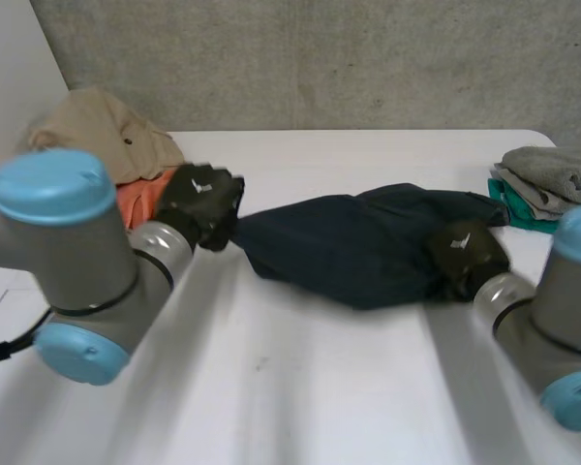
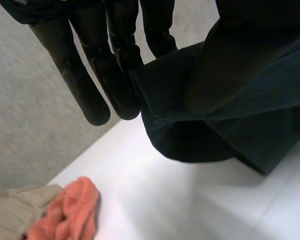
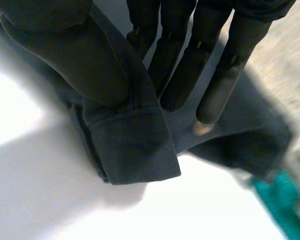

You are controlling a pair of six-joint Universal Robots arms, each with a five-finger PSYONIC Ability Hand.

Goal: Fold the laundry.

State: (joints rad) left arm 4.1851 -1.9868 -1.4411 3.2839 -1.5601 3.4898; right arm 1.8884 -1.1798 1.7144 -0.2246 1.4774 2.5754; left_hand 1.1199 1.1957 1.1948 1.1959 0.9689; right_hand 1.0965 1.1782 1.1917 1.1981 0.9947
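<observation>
My right hand (image 1: 468,252) nearest, at right end of navy garment (image 1: 358,247): thumb and straight fingers (image 3: 182,75) pinch hemmed edge. My left hand (image 1: 201,201) at garment's left end, cloth edge pinched between thumb and straight fingers (image 2: 92,80). Garment bunched across middle of white table (image 1: 300,387), between hands. Farther left: orange cloth (image 1: 136,201), then beige garment (image 1: 107,131). Far right: grey towel (image 1: 552,170) stacked on teal cloth (image 1: 511,205). Concrete wall (image 1: 320,58) behind.
</observation>
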